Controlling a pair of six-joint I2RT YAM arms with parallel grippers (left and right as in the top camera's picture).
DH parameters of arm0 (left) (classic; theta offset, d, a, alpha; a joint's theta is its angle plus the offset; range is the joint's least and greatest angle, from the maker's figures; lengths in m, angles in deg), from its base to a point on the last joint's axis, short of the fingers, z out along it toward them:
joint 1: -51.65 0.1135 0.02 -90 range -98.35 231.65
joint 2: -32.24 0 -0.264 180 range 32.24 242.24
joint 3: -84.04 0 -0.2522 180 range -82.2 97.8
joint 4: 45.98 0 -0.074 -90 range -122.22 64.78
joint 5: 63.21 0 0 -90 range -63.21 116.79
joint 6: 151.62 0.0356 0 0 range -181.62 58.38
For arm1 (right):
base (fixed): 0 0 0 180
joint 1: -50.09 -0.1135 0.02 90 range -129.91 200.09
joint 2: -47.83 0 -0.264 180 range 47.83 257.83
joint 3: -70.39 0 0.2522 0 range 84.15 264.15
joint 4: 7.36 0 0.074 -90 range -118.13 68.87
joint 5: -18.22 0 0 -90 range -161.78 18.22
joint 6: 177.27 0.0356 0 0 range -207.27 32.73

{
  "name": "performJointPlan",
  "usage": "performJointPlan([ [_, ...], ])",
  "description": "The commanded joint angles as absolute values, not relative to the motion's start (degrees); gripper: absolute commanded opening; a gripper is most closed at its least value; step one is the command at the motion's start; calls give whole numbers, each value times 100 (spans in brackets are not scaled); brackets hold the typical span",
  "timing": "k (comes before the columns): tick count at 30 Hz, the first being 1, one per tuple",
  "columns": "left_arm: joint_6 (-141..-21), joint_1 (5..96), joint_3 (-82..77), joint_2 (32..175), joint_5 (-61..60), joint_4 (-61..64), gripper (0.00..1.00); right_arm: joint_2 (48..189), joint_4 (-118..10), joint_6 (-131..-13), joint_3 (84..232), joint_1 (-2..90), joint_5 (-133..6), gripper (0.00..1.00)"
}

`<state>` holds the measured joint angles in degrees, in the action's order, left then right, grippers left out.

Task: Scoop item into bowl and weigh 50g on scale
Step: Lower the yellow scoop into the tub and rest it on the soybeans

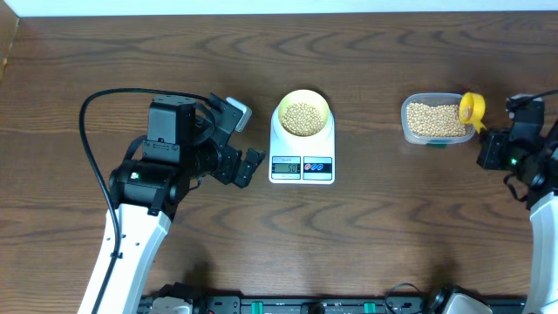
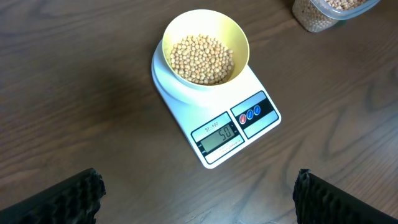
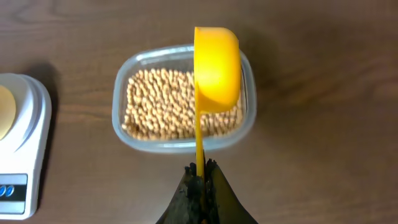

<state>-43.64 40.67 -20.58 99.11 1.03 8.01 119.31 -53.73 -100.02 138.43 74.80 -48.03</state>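
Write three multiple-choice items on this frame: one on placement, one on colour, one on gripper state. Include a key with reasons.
1. Where is the bowl of beans?
A. on the platform of the scale
B. on the bare wood
C. over the display

2. What colour is the scoop?
A. white
B. red
C. bright yellow

3. What state is the right gripper in?
A. open and empty
B. shut on the scoop's handle
C. open around the bowl

Key:
1 A, the bowl sits on the scale's round platform, behind the display.
2 C, the right wrist view shows it bright yellow.
3 B, the closed fingers pinch the thin handle.
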Motion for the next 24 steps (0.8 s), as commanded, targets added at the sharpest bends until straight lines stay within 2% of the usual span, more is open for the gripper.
performJointPlan([
  [1,-4390,4069,-2025,9922,51,801,100,11899,-5206,-10173,13868,7321,-4799,1],
  [10,-4390,4069,-2025,9922,51,801,100,11951,-5178,-10540,13868,7183,-5048,1],
  [19,-4390,4069,-2025,9922,51,801,100,11968,-5346,-11530,13868,6980,-5120,1],
  [24,-4390,4069,-2025,9922,51,801,100,11975,-5353,-11523,13868,6975,-5922,1],
])
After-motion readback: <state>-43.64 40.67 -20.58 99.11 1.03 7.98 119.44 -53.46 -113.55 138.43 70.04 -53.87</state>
